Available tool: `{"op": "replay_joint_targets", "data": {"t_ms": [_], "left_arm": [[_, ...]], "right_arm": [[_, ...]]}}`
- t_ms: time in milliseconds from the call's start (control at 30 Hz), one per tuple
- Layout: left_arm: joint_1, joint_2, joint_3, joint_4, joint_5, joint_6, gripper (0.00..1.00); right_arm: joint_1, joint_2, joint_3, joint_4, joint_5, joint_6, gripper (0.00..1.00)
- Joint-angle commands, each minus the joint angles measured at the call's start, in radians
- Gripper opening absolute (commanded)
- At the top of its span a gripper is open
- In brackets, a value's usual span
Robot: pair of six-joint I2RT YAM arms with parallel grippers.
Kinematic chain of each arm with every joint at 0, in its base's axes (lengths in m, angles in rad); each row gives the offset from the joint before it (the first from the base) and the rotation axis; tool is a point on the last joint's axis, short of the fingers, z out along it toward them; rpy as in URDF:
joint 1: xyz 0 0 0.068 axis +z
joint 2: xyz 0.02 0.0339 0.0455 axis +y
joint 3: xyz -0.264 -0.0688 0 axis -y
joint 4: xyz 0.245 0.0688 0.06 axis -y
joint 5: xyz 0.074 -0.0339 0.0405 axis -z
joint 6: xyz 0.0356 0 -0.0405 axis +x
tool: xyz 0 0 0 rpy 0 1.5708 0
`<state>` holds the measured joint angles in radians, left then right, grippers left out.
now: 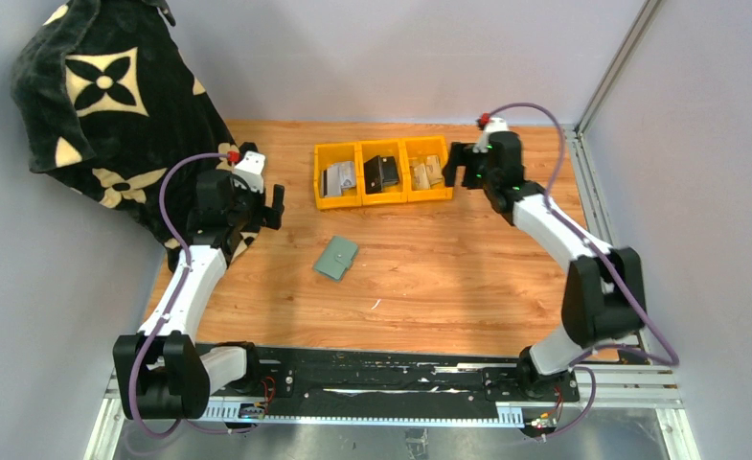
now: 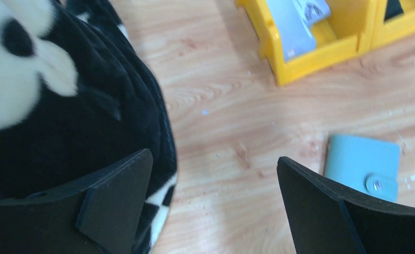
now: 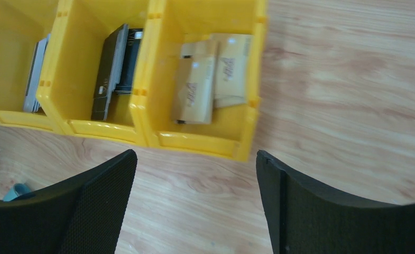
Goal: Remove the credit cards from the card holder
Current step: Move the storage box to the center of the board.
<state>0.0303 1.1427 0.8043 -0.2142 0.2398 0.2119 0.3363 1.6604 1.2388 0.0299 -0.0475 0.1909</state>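
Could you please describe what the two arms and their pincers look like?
The left arm and right arm have white links and bulky black joints. A purple cable loops along each, with a small red cap at each wrist. The left pincer and right pincer each have two flat black fingers.

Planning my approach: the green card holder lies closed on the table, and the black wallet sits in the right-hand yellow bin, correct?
Not quite: the black wallet sits in the middle yellow bin, as the top external view shows. The card holder does lie closed on the table.
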Motion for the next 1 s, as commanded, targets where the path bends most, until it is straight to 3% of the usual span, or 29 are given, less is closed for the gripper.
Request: {"op": "replay_joint_targets", "data": {"t_ms": [0, 200, 533, 767, 967], "left_arm": [[-0.004, -0.018, 0.022, -0.175, 0.073, 0.071, 1.00], [-0.004, -0.049, 0.023, -0.238, 0.112, 0.124, 1.00], [-0.004, -0.053, 0.055, -0.344, 0.190, 0.195, 1.00], [-0.004, -0.049, 0.082, -0.408, 0.206, 0.223, 1.00], [-0.004, -0.072, 0.100, -0.447, 0.228, 0.239, 1.00]], "right_arm": [[0.117, 0.168, 0.207, -0.155, 0.123, -0.049, 0.83], [0.176, 0.372, 0.447, -0.241, 0.206, -0.055, 0.78], [0.193, 0.531, 0.596, -0.259, 0.306, -0.038, 0.69], [0.196, 0.598, 0.655, -0.273, 0.307, -0.003, 0.50], [0.196, 0.565, 0.583, -0.261, 0.367, 0.058, 0.30]]}}
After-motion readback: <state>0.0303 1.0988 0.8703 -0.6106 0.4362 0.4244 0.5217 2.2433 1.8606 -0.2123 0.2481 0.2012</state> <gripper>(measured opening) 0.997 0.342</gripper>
